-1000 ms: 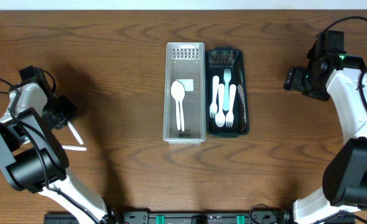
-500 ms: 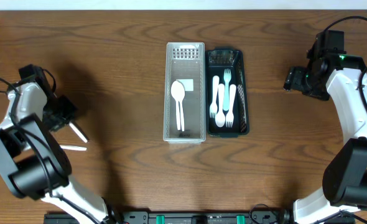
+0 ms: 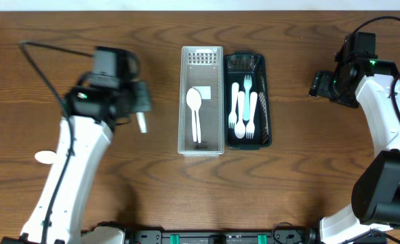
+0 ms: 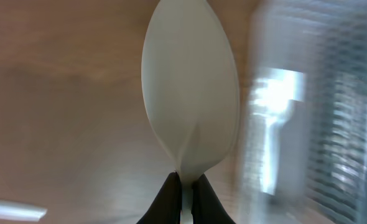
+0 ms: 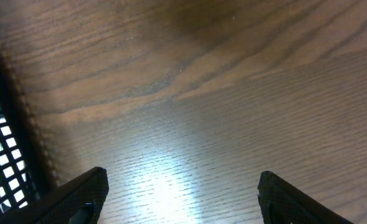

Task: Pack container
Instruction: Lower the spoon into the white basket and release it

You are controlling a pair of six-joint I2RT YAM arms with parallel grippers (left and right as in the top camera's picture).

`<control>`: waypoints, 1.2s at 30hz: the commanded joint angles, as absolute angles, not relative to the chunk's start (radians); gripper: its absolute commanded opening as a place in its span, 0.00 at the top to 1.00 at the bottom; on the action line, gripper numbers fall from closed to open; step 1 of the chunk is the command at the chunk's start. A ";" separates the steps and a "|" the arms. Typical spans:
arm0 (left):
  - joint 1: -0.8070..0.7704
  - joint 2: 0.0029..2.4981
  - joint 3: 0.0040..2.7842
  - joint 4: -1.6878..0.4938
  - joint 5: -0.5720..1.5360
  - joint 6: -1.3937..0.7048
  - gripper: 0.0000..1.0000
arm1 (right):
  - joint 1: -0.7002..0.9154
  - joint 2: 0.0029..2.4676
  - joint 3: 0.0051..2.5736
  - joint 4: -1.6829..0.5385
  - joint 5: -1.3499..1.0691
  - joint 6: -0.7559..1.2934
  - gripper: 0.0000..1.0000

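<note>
My left gripper (image 3: 141,103) is shut on the handle of a white spoon (image 3: 143,124), held over the table just left of the clear container (image 3: 182,102). In the left wrist view the spoon's bowl (image 4: 190,93) fills the middle above the shut jaws (image 4: 183,186), with the clear container (image 4: 295,112) blurred at the right. Two white spoons lie inside the clear container. The black container (image 3: 268,102) beside it holds white and teal forks (image 3: 243,108). My right gripper (image 3: 315,87) is open and empty, right of the black container (image 5: 3,155); its fingers (image 5: 183,205) are spread over bare wood.
A white piece of cutlery (image 3: 45,157) lies on the table at the far left; it also shows in the left wrist view (image 4: 15,210). Cables run from both arms at the table's sides.
My left arm has swung from the far left edge to just left of the clear container, carrying the white spoon. The right arm has not moved.
</note>
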State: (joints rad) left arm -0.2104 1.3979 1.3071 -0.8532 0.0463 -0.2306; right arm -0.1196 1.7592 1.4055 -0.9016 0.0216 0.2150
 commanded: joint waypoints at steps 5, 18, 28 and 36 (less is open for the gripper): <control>-0.408 1.467 1.321 -0.722 0.037 -0.171 0.94 | -0.125 1.758 1.404 -0.900 0.025 0.201 0.20; -0.498 1.769 1.321 -0.584 0.072 -0.173 0.94 | -0.125 1.758 1.404 -0.901 0.024 0.201 0.19; -0.507 1.805 1.322 -0.585 0.067 -0.183 0.67 | -0.125 1.758 1.404 -0.900 0.025 0.201 0.19; -0.426 1.747 1.475 -0.760 -0.038 -0.169 0.42 | -0.125 1.758 1.404 -0.900 0.025 0.201 0.19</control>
State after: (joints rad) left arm -0.4698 1.7908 1.3739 -0.7158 0.0471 -0.1783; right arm -0.1192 1.7592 1.4055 -0.9001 0.0216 0.2150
